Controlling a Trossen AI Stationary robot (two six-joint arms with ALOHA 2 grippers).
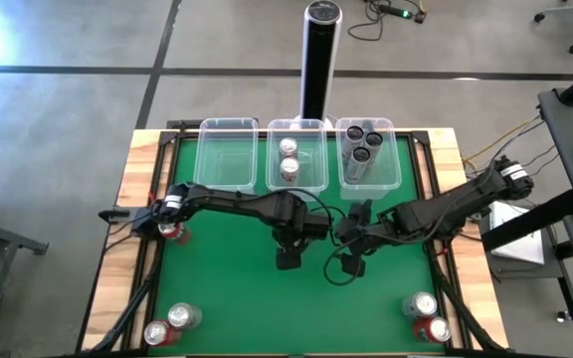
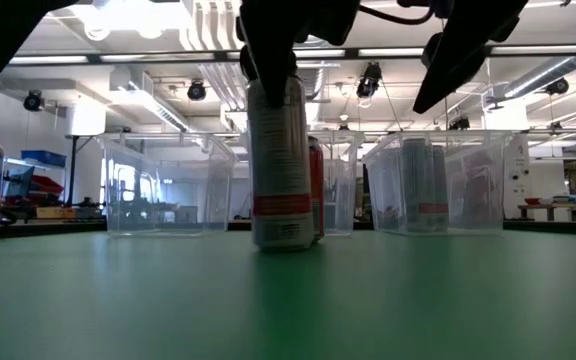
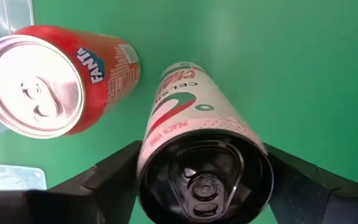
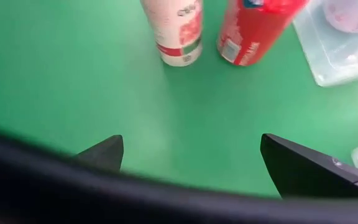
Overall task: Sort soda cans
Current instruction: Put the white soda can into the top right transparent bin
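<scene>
Centre of the green mat: this is where I have both arms working, just in front of the three tubs.
Left gripper (image 3: 204, 180): I see its two dark fingers clamped on either side of the white can (image 3: 197, 155), near the can's top.
White can: standing upright on the mat (image 2: 448, 300) in the low view, a red can (image 3: 61, 74) just beside it, on the tub side.
Right gripper (image 4: 191, 162): I have it hovering beside the left one, its fingers spread wide with nothing between them, looking at the white can and the red can.
Middle tub (image 1: 296, 154): two silver-topped cans inside.
Right tub (image 1: 368, 154): three dark-topped cans standing together.
Left tub (image 1: 227, 154): I see no cans in it.
Other cans: a red one (image 1: 172, 231) by the left arm's base; two (image 1: 170, 324) at the near left corner; two (image 1: 428, 318) at the near right corner.
</scene>
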